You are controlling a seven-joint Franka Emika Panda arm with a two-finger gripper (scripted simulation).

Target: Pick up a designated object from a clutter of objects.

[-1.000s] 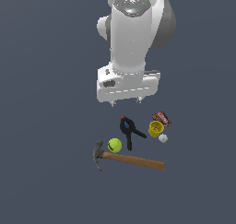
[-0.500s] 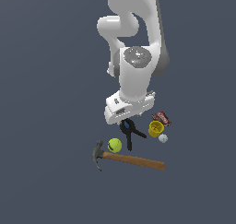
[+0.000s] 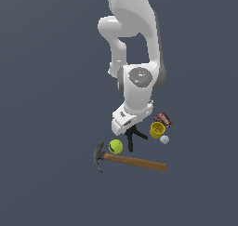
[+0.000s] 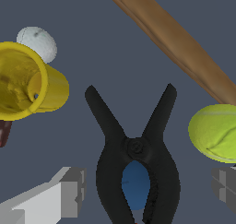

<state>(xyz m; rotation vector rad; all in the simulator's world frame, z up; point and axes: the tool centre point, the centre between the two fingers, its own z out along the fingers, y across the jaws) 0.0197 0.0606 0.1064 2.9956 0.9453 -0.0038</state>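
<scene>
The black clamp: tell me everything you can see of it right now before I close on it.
The black clamp is a matte, plastic-looking spring clamp lying flat on the grey floor. Two long handles splay into a V from a round pivot, and below it the curved jaw arms enclose something blue. In the wrist view it sits between the two fingertips of the open gripper, which are clear of it on both sides. The yellow cup and tennis ball lie beside it without touching. In the exterior view the arm partly hides it.
</scene>
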